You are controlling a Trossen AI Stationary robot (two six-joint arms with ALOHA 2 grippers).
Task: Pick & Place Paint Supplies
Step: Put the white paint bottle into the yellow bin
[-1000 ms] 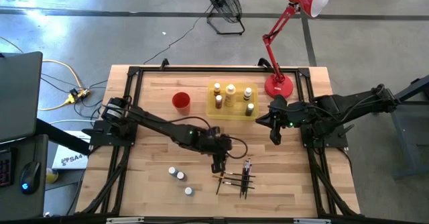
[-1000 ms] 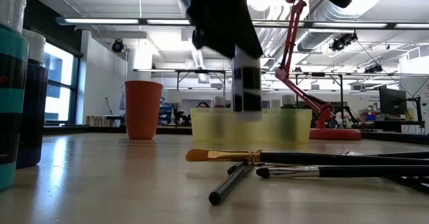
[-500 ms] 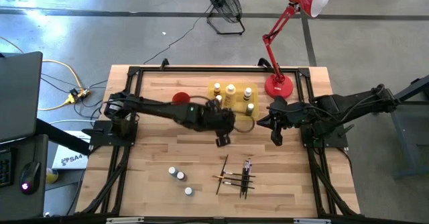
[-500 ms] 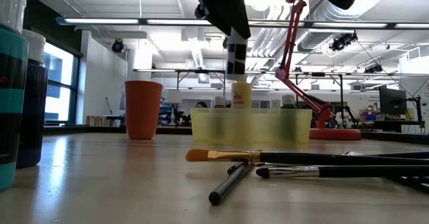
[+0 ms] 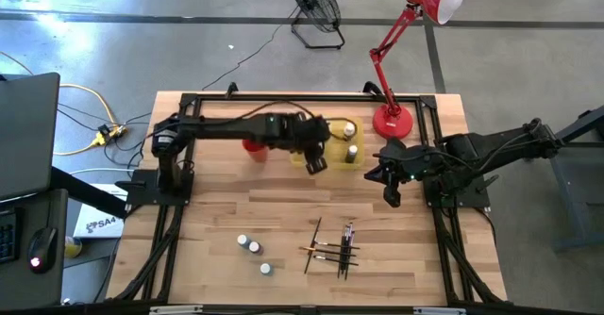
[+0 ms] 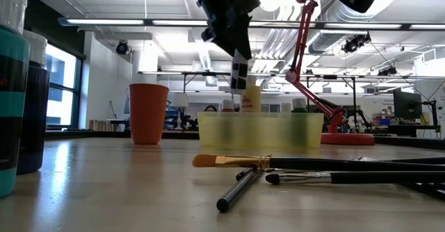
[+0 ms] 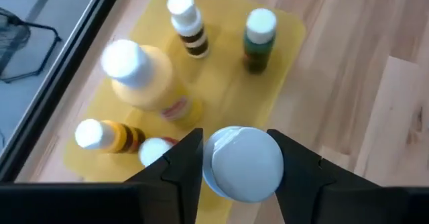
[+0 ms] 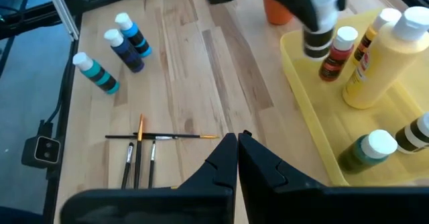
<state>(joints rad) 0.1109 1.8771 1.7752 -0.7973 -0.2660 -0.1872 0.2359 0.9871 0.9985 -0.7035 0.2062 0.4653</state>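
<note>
Two left fingers clamp a white-capped bottle; right fingers together.

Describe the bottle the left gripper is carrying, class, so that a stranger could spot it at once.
Find the yellow tray at the table's far side, by the red lamp base. The left gripper hangs over the tray, shut on a small bottle with a white cap and black-and-white bands. Unlike the other bottles, which stand in the tray or on the table, this one hangs in the air.
</note>
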